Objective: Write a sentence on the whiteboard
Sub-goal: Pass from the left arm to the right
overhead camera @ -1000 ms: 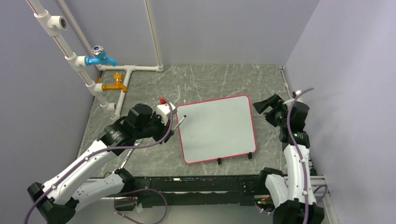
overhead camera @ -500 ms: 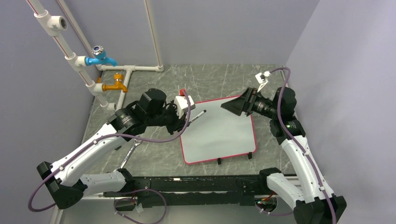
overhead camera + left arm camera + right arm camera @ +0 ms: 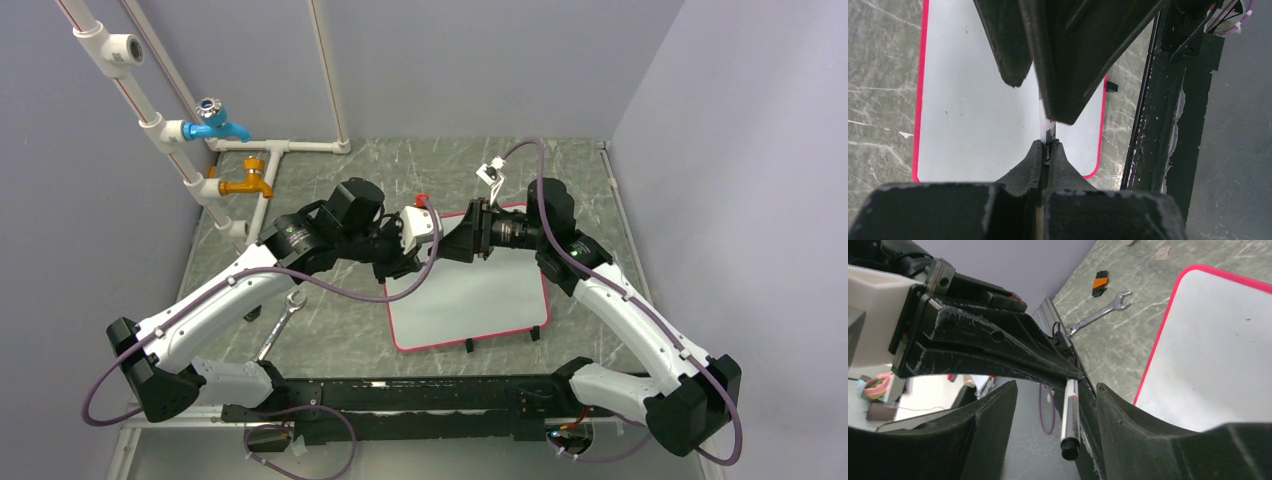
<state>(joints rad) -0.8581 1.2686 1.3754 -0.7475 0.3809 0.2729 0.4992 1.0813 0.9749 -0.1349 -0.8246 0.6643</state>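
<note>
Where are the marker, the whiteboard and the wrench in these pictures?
marker point(image 3: 1070, 412): right wrist view, its barrel.
whiteboard point(image 3: 470, 300): top external view, bare white face.
wrench point(image 3: 1096, 314): right wrist view, its shaft.

The whiteboard point(image 3: 480, 300) lies on the table point(image 3: 450, 165) right of centre, with a wrench point(image 3: 282, 322) on the table to its left and pipes point(image 3: 300, 146) with two taps point(image 3: 215, 128) at the back left corner. Over the whiteboard's back left corner, the marker point(image 3: 1069, 420) in the left gripper point(image 3: 1048, 147) reaches between the fingers of the right gripper point(image 3: 452, 244).
</note>
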